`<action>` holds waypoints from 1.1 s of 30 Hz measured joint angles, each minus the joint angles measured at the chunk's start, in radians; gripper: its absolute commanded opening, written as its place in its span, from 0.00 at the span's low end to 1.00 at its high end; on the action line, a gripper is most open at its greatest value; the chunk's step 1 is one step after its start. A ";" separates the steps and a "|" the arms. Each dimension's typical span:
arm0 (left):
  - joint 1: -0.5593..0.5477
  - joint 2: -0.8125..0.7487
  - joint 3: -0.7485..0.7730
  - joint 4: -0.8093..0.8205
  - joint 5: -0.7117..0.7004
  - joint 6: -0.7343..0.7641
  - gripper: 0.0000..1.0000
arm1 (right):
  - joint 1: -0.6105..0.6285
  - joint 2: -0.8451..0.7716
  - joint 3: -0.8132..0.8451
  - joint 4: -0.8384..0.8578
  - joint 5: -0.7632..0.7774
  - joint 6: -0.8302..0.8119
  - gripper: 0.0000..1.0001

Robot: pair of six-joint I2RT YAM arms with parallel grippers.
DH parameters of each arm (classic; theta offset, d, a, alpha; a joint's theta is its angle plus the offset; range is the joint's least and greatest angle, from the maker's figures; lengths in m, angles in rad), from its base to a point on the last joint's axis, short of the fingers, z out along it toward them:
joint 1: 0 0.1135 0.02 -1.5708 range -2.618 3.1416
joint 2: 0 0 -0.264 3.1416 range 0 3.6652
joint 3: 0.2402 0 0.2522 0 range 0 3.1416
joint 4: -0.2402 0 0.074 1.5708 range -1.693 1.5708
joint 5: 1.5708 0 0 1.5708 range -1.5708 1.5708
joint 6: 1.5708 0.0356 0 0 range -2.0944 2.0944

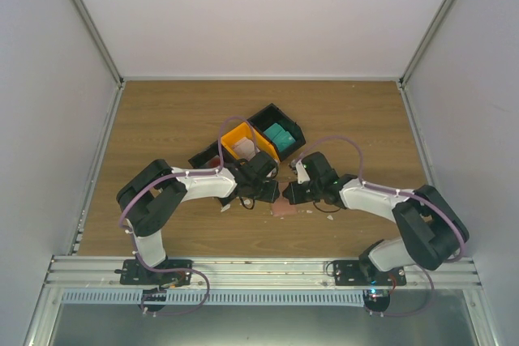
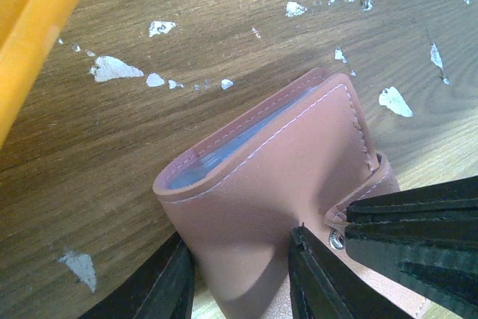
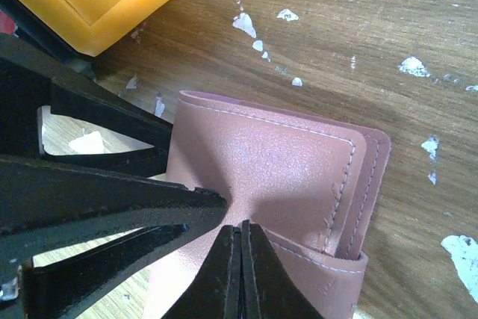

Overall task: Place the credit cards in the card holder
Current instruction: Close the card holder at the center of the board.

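The card holder [image 1: 284, 209] is a dusty pink bifold wallet lying folded on the wood between both grippers. In the left wrist view the card holder [image 2: 276, 162] shows light blue pockets at its open edge. My left gripper [image 2: 239, 237] has its jaws round the holder's folded body, and the leather bulges between them. My right gripper [image 3: 240, 228] is shut on the holder's snap strap [image 3: 328, 263]. The two grippers meet in the top view, the left gripper [image 1: 272, 192] beside the right gripper [image 1: 287, 194]. Teal cards [image 1: 280, 135] lie in a black bin, pale cards [image 1: 243, 149] in the orange bin.
A row of bins stands just behind the grippers: a black bin [image 1: 207, 155], the orange bin [image 1: 235, 131] and a black bin [image 1: 284, 123]. The orange bin's wall [image 2: 30, 35] is close on the left. Small white paper scraps [image 2: 112, 69] dot the wood.
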 measured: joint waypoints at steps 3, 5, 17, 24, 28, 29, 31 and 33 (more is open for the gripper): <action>0.000 0.000 0.000 0.000 0.000 0.000 0.36 | 0.003 -0.011 -0.006 -0.001 0.006 0.002 0.00; 0.000 0.001 0.002 -0.003 0.000 0.000 0.36 | 0.006 -0.019 -0.011 -0.002 0.008 0.002 0.00; 0.000 0.007 0.014 -0.018 0.000 0.001 0.35 | 0.010 -0.031 -0.019 -0.003 0.004 0.002 0.01; 0.000 0.007 0.014 -0.018 0.000 0.001 0.35 | 0.010 -0.020 -0.018 0.010 0.000 0.002 0.01; 0.000 0.007 0.014 -0.018 0.000 0.001 0.35 | 0.010 -0.020 -0.019 0.008 0.001 0.001 0.01; 0.000 0.008 0.014 -0.018 0.000 0.001 0.35 | 0.010 -0.021 -0.020 0.008 0.002 0.001 0.00; 0.000 0.008 0.014 -0.018 0.000 0.001 0.35 | 0.012 -0.025 -0.022 0.008 0.005 0.001 0.01; 0.000 0.008 0.014 -0.019 0.000 0.001 0.35 | 0.014 -0.032 -0.025 0.005 0.008 0.001 0.00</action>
